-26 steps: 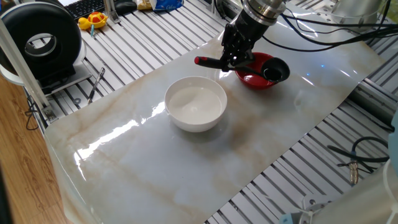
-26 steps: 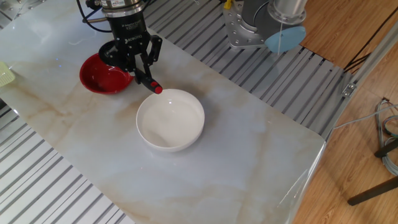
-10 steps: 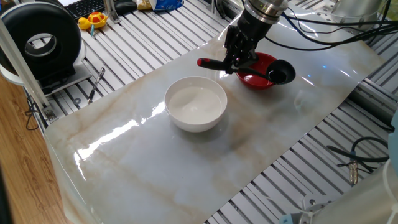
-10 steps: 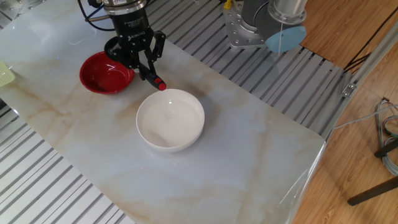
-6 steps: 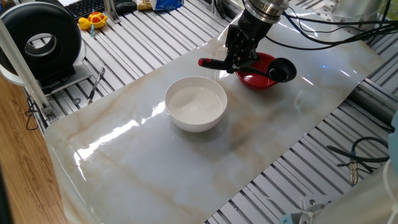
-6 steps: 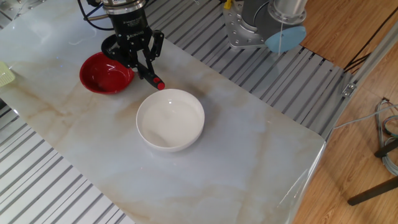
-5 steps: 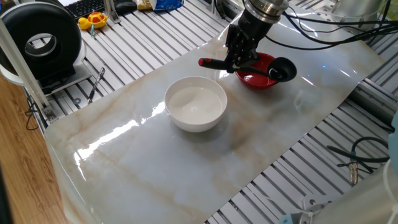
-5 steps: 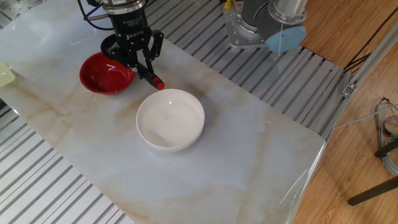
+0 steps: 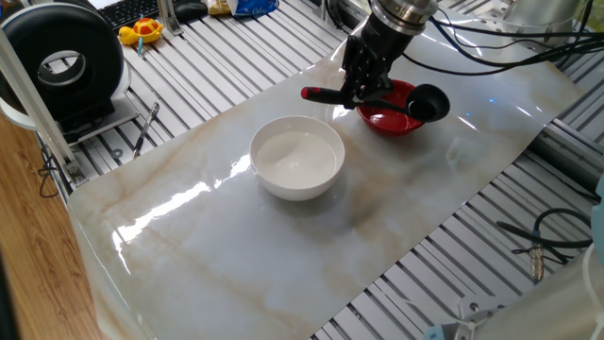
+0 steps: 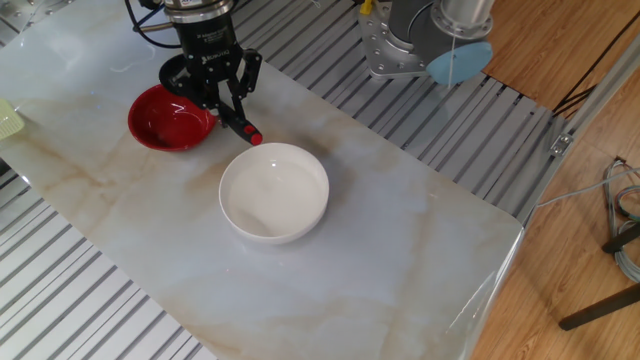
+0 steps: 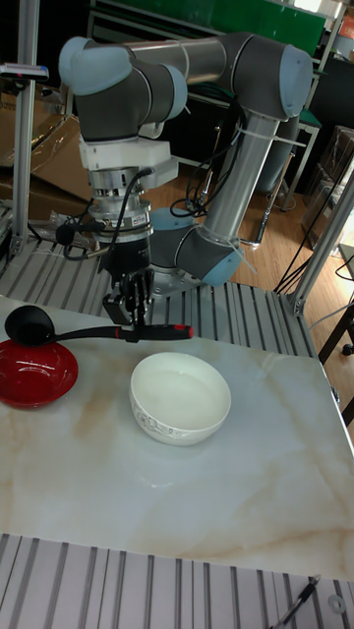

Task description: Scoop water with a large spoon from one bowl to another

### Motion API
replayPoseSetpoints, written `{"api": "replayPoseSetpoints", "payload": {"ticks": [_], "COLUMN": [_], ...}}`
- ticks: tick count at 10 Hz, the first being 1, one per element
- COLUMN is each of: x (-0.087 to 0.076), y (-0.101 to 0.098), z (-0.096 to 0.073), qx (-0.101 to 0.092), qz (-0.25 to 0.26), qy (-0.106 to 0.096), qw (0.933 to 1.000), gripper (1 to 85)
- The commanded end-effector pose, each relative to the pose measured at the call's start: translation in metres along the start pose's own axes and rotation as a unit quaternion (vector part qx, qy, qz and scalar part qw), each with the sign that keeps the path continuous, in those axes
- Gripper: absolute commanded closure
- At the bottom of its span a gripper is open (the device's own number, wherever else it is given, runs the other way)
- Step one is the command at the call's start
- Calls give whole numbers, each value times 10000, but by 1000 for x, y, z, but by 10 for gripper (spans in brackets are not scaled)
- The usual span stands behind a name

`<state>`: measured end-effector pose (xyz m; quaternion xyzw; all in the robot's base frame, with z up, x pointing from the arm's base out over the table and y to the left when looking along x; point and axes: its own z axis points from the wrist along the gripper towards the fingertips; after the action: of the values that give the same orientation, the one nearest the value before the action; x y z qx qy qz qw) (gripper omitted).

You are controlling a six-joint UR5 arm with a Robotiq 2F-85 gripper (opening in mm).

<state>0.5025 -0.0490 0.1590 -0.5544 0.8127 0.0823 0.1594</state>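
One large spoon in the clamped pincer, above one red bowl; one white bowl beside.

Bright overhead light; glare streaks on table; sharp pics.

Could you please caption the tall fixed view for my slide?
Gripper holds the large spoon above the red bowl, beside the white bowl.

Glossy red bowl; shiny white bowl; polished marble-look tabletop.
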Motion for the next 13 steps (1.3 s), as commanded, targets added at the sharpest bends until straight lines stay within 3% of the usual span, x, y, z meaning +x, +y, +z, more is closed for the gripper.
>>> {"api": "replayPoseSetpoints", "payload": {"ticks": [1,13], "x": [-2,-5], "y": [-5,-5], "z": [-2,-5], "qx": [87,101], "qz": [-47,-47], "qy": [-45,-98], "qw": [9999,9999], "gripper": [843,843]}}
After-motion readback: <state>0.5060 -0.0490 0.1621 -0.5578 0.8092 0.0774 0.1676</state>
